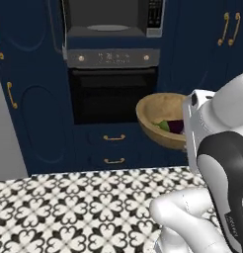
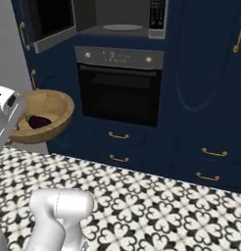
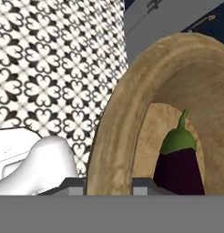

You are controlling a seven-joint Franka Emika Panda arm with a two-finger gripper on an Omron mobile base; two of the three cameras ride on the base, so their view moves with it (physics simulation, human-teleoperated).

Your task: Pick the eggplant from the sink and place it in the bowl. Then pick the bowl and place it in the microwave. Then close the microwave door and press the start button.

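Bowl [image 1: 160, 118] held aloft below the open microwave [image 1: 111, 20], eggplant [image 3: 177, 164] inside it.

The gripper [image 3: 109, 184] clamps the bowl's thick rim, one finger on each side of the wall; the bowl hangs clear of the patterned floor [image 1: 79, 207], below the microwave and to the side of the black oven [image 1: 112, 91] under it; the eggplant lies on the bowl's bottom, green stem up in the hand view; the microwave door [image 2: 49, 24] stands swung open, left of the microwave's cavity.
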